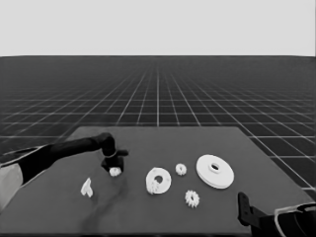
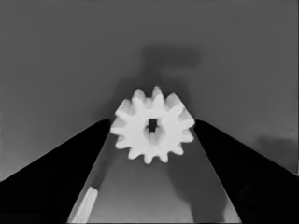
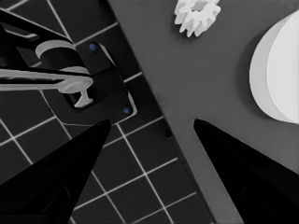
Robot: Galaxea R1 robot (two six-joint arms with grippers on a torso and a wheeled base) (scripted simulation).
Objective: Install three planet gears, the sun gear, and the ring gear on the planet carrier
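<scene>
**Fingers straddle a gear, left arm at work**

Fingers [image 2: 70, 168] of the left gripper [image 1: 113, 168] sit either side of a small gear [image 2: 152, 125], tips just touching or nearly touching its teeth; looks like a pinch, but can't confirm a firm grip. In the head view this gear [image 1: 115, 172] is on or just above the table [image 1: 59, 217], at 9 o'clock from the smaller round part [image 1: 158, 180].

Risk: contact is on tooth tips only, so the gear could rotate or pop out on lift. One gear seems already seated on the smaller round part; a tilted drop could jam against it.

Pose: left arm reaches in from the left edge, wrist bent down over the gear. Right gripper [image 3: 149, 126] is parked at the table's 5 o'clock corner, fingers spread, holding nothing.

Other parts: larger round part [image 1: 215, 171] at 3 o'clock, loose gears [image 1: 181, 169] and [image 1: 192, 198], thin white piece [image 1: 87, 187].
</scene>
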